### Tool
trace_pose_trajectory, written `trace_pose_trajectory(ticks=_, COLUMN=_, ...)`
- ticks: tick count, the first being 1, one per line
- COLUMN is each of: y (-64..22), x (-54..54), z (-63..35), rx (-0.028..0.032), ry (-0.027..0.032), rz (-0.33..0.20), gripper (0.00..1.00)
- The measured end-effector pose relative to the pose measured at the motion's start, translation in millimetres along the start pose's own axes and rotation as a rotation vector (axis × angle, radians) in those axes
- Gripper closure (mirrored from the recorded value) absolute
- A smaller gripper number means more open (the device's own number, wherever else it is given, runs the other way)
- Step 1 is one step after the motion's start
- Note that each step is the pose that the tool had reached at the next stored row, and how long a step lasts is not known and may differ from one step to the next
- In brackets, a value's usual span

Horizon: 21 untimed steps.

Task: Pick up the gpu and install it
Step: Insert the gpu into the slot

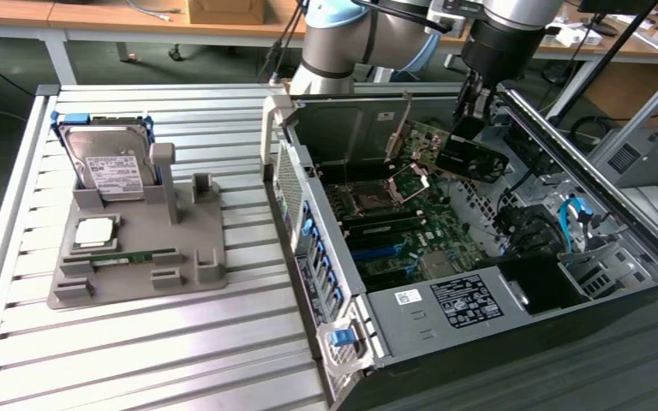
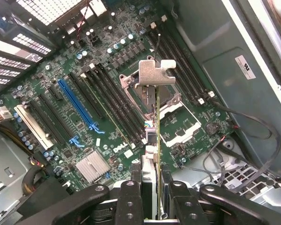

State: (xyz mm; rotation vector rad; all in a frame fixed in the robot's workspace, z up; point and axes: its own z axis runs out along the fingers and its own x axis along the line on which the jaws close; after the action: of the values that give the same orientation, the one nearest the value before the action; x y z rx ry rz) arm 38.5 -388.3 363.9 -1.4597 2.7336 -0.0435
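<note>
In the exterior view the arm [image 1: 506, 34] reaches down into the open computer case [image 1: 444, 317], its gripper [image 1: 468, 130] carrying the gpu [image 1: 449, 154] above the motherboard [image 1: 409, 231]. In the wrist view 2 partly closed fingers [image 2: 131, 197] clamp the gpu, held edge-on over the motherboard's processor socket [image 2: 175, 115].

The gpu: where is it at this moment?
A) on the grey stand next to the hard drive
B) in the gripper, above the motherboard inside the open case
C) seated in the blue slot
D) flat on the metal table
B: the gripper clamps the gpu, which hangs over the motherboard in the case.
</note>
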Motion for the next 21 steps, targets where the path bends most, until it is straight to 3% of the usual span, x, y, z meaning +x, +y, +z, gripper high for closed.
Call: trace_pose_trajectory(ticks=21, y=0.0, x=0.0, z=0.0, rx=-0.0002, ry=-0.0009, rz=-0.055, gripper=0.73)
